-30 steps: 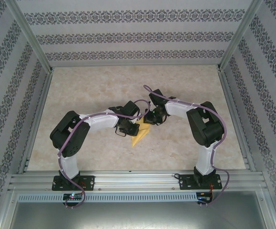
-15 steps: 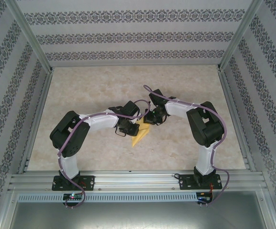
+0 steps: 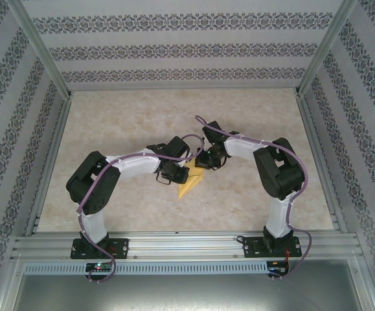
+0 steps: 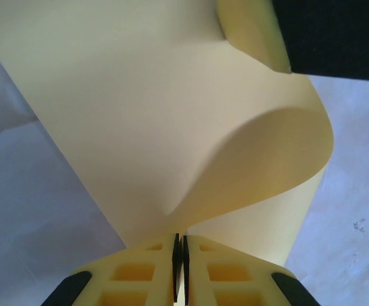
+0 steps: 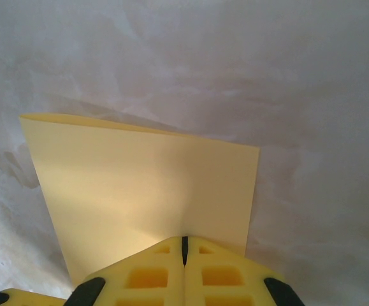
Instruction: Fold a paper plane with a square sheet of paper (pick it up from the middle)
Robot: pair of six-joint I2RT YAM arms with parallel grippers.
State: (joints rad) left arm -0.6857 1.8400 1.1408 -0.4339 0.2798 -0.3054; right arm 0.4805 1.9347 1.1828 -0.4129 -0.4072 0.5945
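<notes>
Jaws of left gripper [image 4: 179,241] and right gripper [image 5: 184,242] pinched shut on 2 edges of square sheet of paper [image 5: 139,185], bowing it between them, likely to set 1 fold.

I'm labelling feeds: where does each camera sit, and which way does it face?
Top external: above and behind the bases, looking down at the table; left arm and right arm meet over the yellow paper.
Left wrist: on that arm, facing along the left gripper, shut on the curled paper.
Right wrist: behind the right gripper, shut on the paper.
All three share the paper.
</notes>
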